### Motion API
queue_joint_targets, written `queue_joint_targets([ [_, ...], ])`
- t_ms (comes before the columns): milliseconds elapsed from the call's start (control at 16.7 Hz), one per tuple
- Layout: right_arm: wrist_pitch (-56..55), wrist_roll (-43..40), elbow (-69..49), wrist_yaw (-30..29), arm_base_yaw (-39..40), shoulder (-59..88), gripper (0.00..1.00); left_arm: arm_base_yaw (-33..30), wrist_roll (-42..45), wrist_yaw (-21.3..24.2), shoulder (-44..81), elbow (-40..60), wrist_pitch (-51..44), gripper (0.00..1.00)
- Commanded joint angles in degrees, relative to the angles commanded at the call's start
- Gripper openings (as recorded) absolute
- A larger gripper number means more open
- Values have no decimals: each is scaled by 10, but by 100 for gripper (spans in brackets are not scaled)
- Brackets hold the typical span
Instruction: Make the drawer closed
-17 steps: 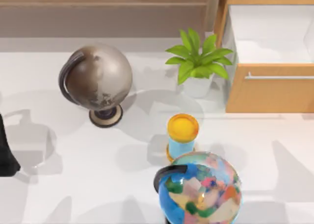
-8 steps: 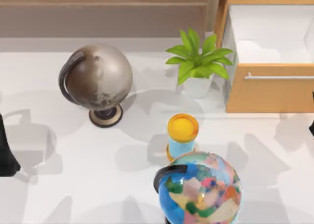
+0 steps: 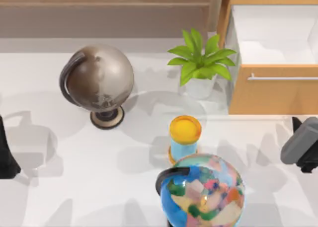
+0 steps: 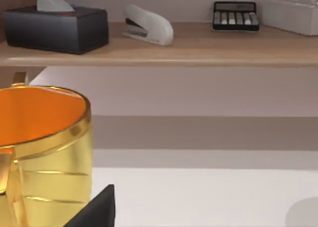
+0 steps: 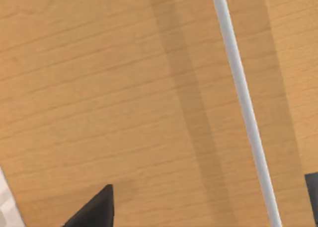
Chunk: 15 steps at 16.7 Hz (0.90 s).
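Observation:
The drawer (image 3: pixel 273 95) stands pulled out at the table's back right, its white inside (image 3: pixel 273 33) showing behind the orange-brown wooden front. A thin silver bar handle (image 3: pixel 283 78) runs across that front. My right arm (image 3: pixel 301 145) reaches in from the right edge, just in front of the drawer. In the right wrist view the wooden front (image 5: pixel 99 88) and its handle (image 5: pixel 239 88) are close ahead, and my right gripper (image 5: pixel 206 207) is open, holding nothing, with its fingertips (image 5: pixel 94 209) wide apart. My left arm (image 3: pixel 5 155) is parked at the table's left edge.
A potted plant (image 3: pixel 201 63) stands just left of the drawer. A grey globe (image 3: pixel 99 78) is at the left, a yellow-topped blue cylinder (image 3: pixel 185 135) in the middle, a colourful globe (image 3: pixel 203 192) at the front. A gold cup (image 4: pixel 39 152) sits near my left wrist.
My right arm has come into the top view from the right edge and moved left and toward the table's front, in front of the drawer. The drawer and my left arm have not moved.

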State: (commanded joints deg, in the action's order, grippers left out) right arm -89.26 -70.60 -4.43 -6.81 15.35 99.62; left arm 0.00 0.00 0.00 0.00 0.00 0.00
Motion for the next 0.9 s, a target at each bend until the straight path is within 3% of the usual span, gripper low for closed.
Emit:
queue_joint_targets([
  [240, -73, -112, -30, -79, 36, 80, 100, 0, 0, 0, 0, 0, 0, 100],
  [480, -105, -171, -67, -136, 43, 123, 100, 0, 0, 0, 0, 0, 0, 100],
  [900, -113, -184, -77, -148, 43, 139, 100, 0, 0, 0, 0, 0, 0, 100],
])
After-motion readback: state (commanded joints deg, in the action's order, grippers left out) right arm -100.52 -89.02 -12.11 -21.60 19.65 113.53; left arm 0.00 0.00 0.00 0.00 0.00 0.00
